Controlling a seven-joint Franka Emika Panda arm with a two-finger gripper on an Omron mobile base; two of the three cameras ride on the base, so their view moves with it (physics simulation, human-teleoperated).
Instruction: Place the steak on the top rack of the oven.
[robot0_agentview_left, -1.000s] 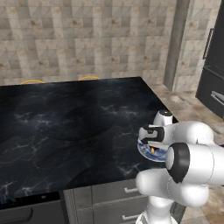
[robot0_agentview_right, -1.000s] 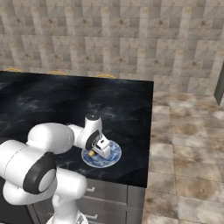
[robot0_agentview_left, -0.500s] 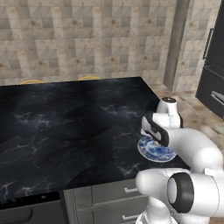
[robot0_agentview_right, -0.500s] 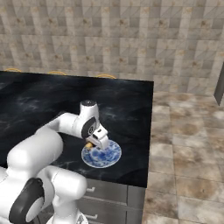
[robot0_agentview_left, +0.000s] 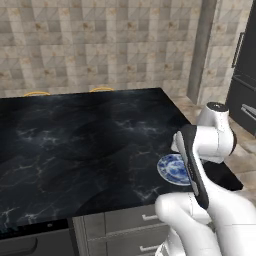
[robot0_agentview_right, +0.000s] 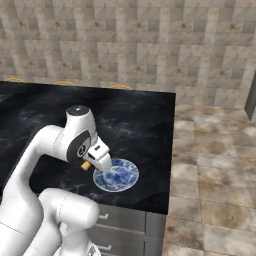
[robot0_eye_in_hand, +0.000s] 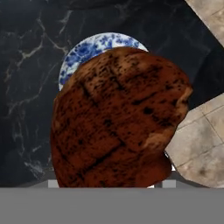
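Note:
The steak (robot0_eye_in_hand: 118, 118), a dark reddish-brown grilled lump, hangs close in front of the hand camera and hides the fingertips. In the right base view my gripper (robot0_agentview_right: 90, 162) is shut on the steak (robot0_agentview_right: 86, 165), whose orange end sticks out just left of the blue-and-white plate (robot0_agentview_right: 117, 176). The steak is lifted clear of the plate (robot0_eye_in_hand: 87, 50), which lies bare near the counter's front right corner. The oven and its top rack are out of view.
The black marble counter (robot0_agentview_left: 75, 140) stretches left and back from the plate (robot0_agentview_left: 169, 169). Tiled floor (robot0_agentview_right: 215, 165) lies to the right of the counter's edge. A tall dark appliance with bar handles (robot0_agentview_left: 244, 95) stands at the far right.
The gripper has closed on the steak and risen with it off the plate, which now lies bare. The arm has swung upward and back.

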